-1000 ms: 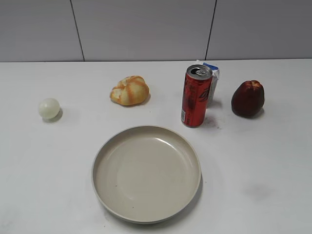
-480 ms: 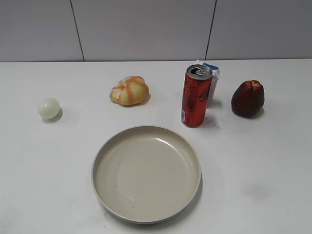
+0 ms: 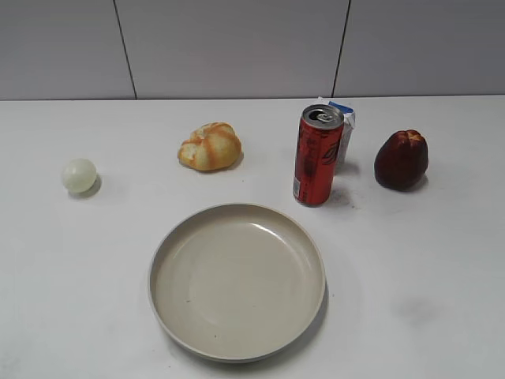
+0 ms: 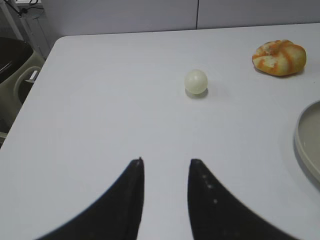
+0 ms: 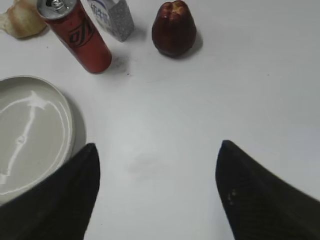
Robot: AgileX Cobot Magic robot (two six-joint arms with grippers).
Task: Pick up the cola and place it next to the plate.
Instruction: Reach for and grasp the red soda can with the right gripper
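The cola (image 3: 318, 155) is a tall red can with a silver top. It stands upright behind the right side of the beige plate (image 3: 237, 280). It also shows in the right wrist view (image 5: 76, 34), past the plate's rim (image 5: 70, 125). My right gripper (image 5: 157, 150) is open and empty above bare table, well short of the can. My left gripper (image 4: 166, 162) is open and empty over the left part of the table. The plate's edge (image 4: 302, 140) shows at its right. Neither gripper shows in the exterior view.
A white-and-blue milk carton (image 3: 343, 126) stands just behind the can. A dark red fruit (image 3: 401, 159) sits to the right. A bread roll (image 3: 210, 147) and a pale ball (image 3: 79, 175) lie at the back left. The table's left edge (image 4: 30, 100) shows.
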